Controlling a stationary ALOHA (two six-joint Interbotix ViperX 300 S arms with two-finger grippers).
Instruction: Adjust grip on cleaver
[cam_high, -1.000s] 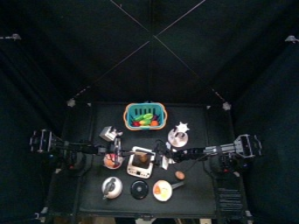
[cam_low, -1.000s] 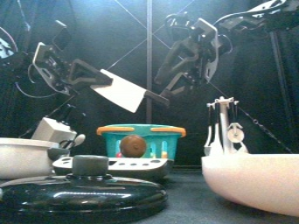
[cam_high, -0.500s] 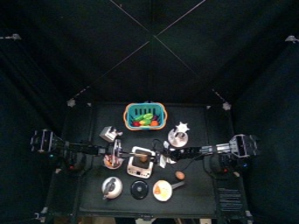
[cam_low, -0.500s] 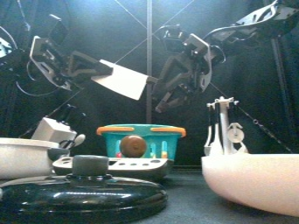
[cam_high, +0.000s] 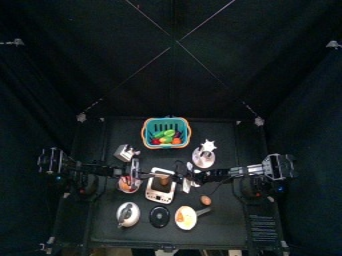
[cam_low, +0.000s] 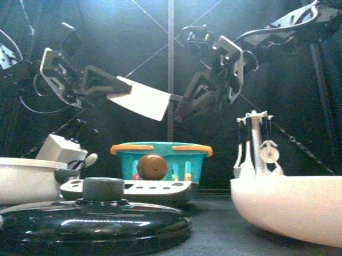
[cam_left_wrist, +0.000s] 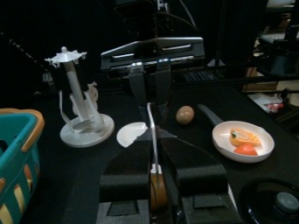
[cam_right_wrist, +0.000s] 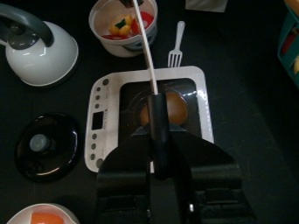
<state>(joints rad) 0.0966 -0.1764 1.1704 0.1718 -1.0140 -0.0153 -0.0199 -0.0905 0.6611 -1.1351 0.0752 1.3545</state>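
Cleaver: the broad pale rectangular steel cleaver (cam_low: 140, 99) hangs in mid-air above the bench, tilted, between the two arms; the front view shows its flat face, while both wrist views show only its thin edge (cam_left_wrist: 151, 131).
Left tool: the left tool (cam_low: 96, 77) is clenched on the cleaver's blade end; the left wrist view shows its two jaws pressed against the thin blade.
Right tool: the right tool (cam_low: 187, 100) meets the cleaver's handle in the front view; in the right wrist view (cam_right_wrist: 156, 131) its jaws close together around the black handle, grasping the cleaver.
Top view: both arms meet over the middle of the black bench (cam_high: 227, 215); the cleaver itself is too small to make out there.
Below the blade: a white square kitchen scale (cam_right_wrist: 147, 105) carrying a brown egg-like ball (cam_right_wrist: 162, 110), seen from the right wrist, the front and the top.
Basket: a teal plastic basket (cam_low: 162, 160) stands at the back of the bench.
Rack: a white utensil stand (cam_left_wrist: 79, 101) rises near the basket.
Front edge: a black round pan lid (cam_low: 91, 222) and a large white bowl (cam_low: 290, 207) fill the foreground of the front view.
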